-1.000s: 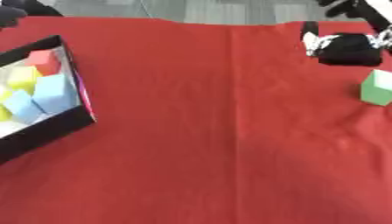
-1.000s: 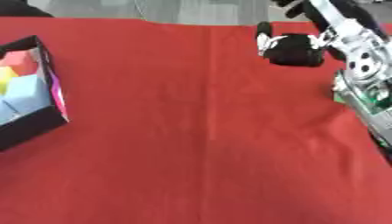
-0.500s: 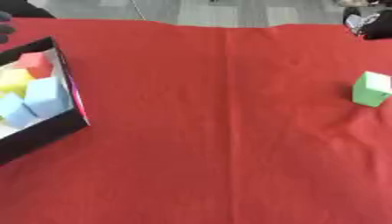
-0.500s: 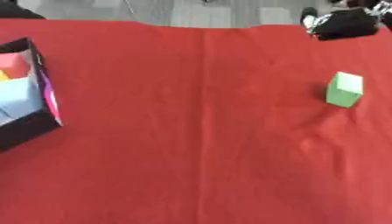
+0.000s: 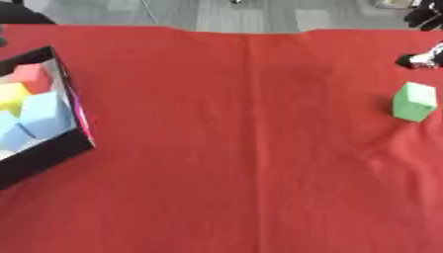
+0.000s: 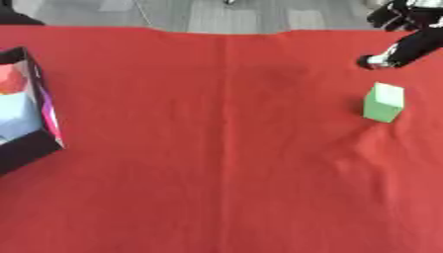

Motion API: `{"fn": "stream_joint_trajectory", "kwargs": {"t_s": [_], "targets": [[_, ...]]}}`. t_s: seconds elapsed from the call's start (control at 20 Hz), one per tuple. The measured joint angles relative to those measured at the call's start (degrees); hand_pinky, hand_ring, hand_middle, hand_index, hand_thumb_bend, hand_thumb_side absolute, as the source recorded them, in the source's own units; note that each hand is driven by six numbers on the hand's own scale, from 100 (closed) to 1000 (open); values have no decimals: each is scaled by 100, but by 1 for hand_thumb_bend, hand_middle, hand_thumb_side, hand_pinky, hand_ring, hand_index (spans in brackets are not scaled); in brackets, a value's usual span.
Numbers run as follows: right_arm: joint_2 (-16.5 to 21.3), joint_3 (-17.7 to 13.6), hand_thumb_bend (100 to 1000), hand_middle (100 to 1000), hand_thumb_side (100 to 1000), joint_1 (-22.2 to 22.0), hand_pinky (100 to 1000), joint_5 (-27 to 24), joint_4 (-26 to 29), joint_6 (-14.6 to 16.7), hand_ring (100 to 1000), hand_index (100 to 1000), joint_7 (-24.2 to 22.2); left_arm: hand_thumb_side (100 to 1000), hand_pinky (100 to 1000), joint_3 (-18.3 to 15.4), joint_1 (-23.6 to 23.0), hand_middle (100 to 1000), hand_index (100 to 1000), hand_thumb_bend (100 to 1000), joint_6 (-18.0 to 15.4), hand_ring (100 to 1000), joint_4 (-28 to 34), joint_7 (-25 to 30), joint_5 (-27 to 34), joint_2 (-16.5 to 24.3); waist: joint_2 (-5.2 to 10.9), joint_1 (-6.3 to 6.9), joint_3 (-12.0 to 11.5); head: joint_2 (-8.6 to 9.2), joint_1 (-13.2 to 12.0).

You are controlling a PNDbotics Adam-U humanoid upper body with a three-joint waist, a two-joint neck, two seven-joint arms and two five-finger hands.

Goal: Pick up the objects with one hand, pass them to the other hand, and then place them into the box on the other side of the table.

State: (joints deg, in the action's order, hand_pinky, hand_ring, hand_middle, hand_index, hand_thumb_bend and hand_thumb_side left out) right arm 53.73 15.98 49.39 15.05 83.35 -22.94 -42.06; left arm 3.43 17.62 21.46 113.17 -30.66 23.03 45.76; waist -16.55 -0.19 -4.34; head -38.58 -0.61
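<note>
A green block [image 6: 383, 102] stands alone on the red cloth at the right side of the table. My right hand [image 6: 405, 35] hangs in from the upper right corner, just above and behind the block and not touching it. Its fingers [image 6: 376, 61] reach down loosely and hold nothing. At the far left stands the black box [image 5: 54, 149], open on top, with a red block [image 5: 32, 75], a yellow block [image 5: 12, 96] and light blue blocks [image 5: 43, 112] inside. A fingertip of my left hand just shows at the far left edge.
The red cloth [image 5: 234, 148] covers the whole table and lies wrinkled near the green block. Grey floor [image 5: 225, 15] shows past the far edge. A dark shape [image 5: 19, 18] sits at the far left corner.
My right hand has come back down from the upper right corner toward the green block. The block stays in its place on the cloth.
</note>
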Motion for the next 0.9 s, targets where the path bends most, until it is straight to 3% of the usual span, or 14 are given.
{"fn": "stream_joint_trajectory", "kwargs": {"t_s": [0.15,0.3,0.9], "targets": [[67,-44,474,873,181,-4,1000,196,-112,205,941,923,-533,798,806,13,0,625,796,100,53,698,0,2,-19,0,0,0,1,16,8],[157,-53,480,882,204,-70,1000,359,-158,327,906,935,-785,795,806,32,0,624,795,100,102,698,0,5,-42,1,0,0,3,23,9],[277,-70,501,884,243,-286,1000,743,-356,399,936,947,-880,797,805,58,-1,619,791,100,180,698,-1,34,-82,2,-55,0,1,95,75]]}}
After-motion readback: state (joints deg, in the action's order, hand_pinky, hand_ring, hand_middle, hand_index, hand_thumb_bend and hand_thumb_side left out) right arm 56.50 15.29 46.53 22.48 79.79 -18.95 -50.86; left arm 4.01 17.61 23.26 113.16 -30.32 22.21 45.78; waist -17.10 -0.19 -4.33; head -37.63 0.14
